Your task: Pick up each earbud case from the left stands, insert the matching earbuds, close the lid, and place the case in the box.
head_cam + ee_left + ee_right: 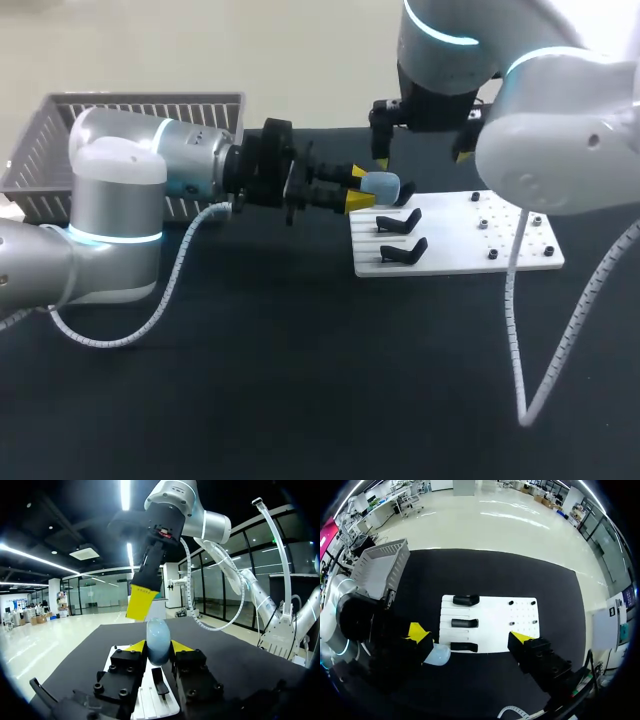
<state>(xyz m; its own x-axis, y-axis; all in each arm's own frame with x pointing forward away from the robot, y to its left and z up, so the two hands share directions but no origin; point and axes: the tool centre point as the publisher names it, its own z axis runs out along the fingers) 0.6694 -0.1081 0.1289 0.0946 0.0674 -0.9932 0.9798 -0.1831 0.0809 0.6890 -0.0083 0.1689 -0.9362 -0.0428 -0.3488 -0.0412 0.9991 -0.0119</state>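
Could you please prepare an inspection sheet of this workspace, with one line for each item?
Surface: black table with a white board on it.
Job's things: pale blue case held at the board's edge, off the stands; three black stands, all bare; grey basket at the far left.
Clutter: small dark pieces on the board, too small to tell what they are.
Grippers: left gripper shut on the case; right gripper wide open above the board, one finger close by the case.
Cables: white spiral left cable and right cable, hanging from the arms.
Surroundings: open office with glass walls and desks.
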